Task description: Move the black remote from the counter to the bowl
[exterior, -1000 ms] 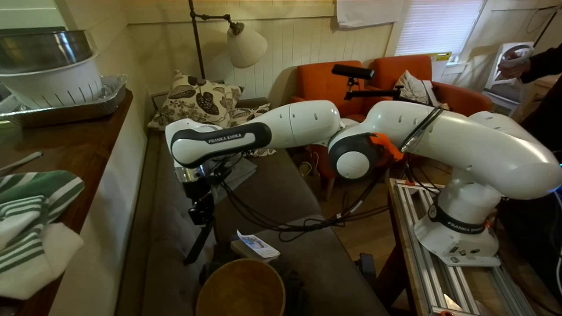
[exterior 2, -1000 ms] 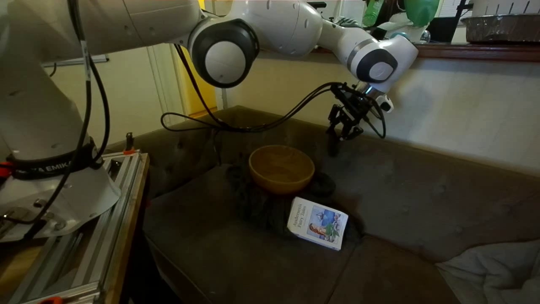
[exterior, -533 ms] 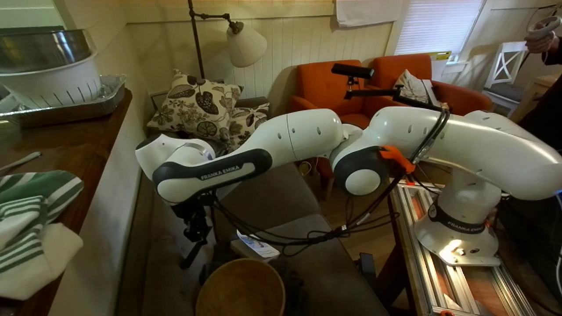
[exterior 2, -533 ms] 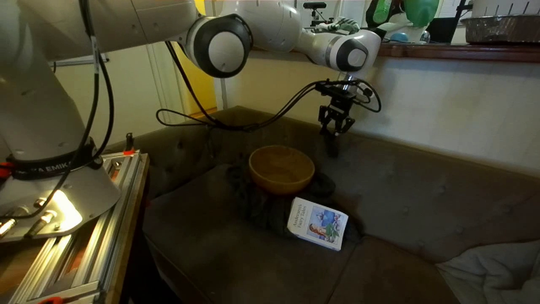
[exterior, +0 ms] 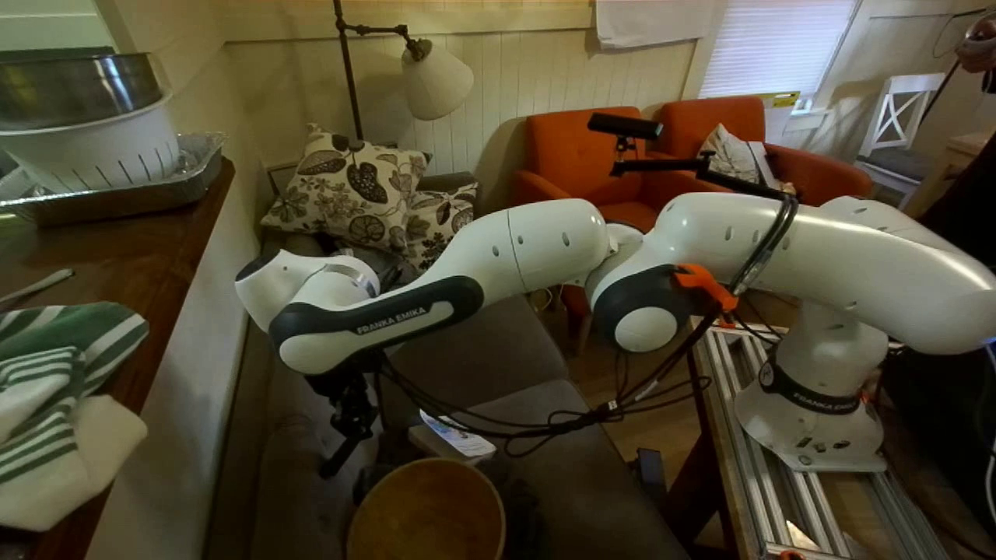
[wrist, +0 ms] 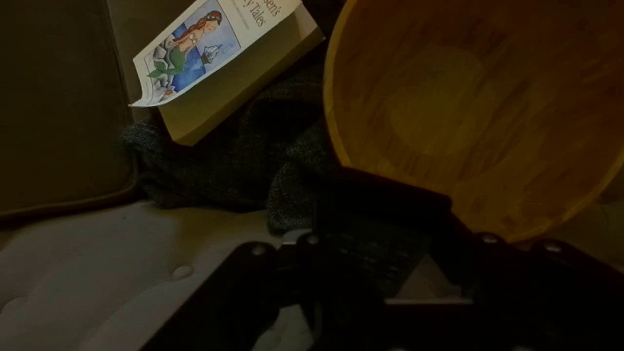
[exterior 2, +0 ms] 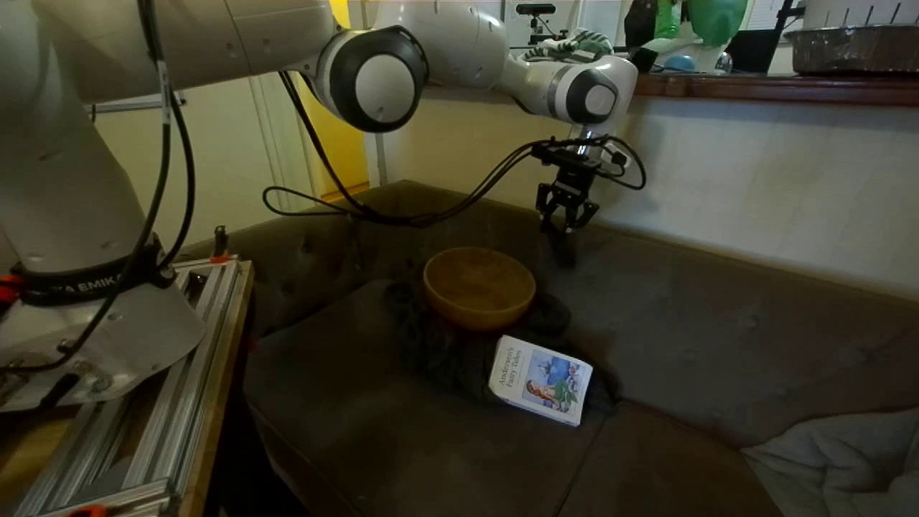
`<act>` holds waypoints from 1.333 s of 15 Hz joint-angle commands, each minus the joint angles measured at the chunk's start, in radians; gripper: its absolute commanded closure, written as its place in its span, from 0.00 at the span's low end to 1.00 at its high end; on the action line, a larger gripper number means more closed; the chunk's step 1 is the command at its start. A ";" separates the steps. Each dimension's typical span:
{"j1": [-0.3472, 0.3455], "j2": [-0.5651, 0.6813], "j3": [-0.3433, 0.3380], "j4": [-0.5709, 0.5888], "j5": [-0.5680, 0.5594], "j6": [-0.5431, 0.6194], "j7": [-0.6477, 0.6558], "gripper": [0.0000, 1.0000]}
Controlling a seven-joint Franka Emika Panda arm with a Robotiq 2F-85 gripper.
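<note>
The black remote is found off the counter, held by the gripper over the sofa. The jaws are brought in on the remote's two sides, parted by about its width; actual contact is too dark to confirm. The remote appears to be gripped towards one end and its length is left slanting downward, presumably so that the free end can be lowered first. The bowl is seated on a bunched dark cloth, probably so that it is steadied on the soft seat.

In the wrist view, faint keys are made out on the remote, and its free end is seen across the bowl's rim. In both exterior views, the remote is shown beside the bowl, apparently apart from it; the overlap is therefore put down to line of sight, and a sideways move is judged to be needed before release. The title of the book near the bowl is read whole in an exterior view and is cut off in the wrist view. Whether the remote's lower end clears the rim in height is not settled.
</note>
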State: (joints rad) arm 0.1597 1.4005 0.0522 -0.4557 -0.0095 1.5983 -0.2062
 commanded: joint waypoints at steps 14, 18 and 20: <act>0.151 0.103 -0.001 -0.030 -0.041 -0.066 -0.122 0.74; 0.140 0.102 -0.034 -0.040 -0.073 0.070 -0.139 0.10; 0.110 0.102 -0.030 -0.064 -0.062 0.215 -0.102 0.01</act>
State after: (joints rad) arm 0.3001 1.5023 0.0198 -0.4913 -0.0561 1.6620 -0.3238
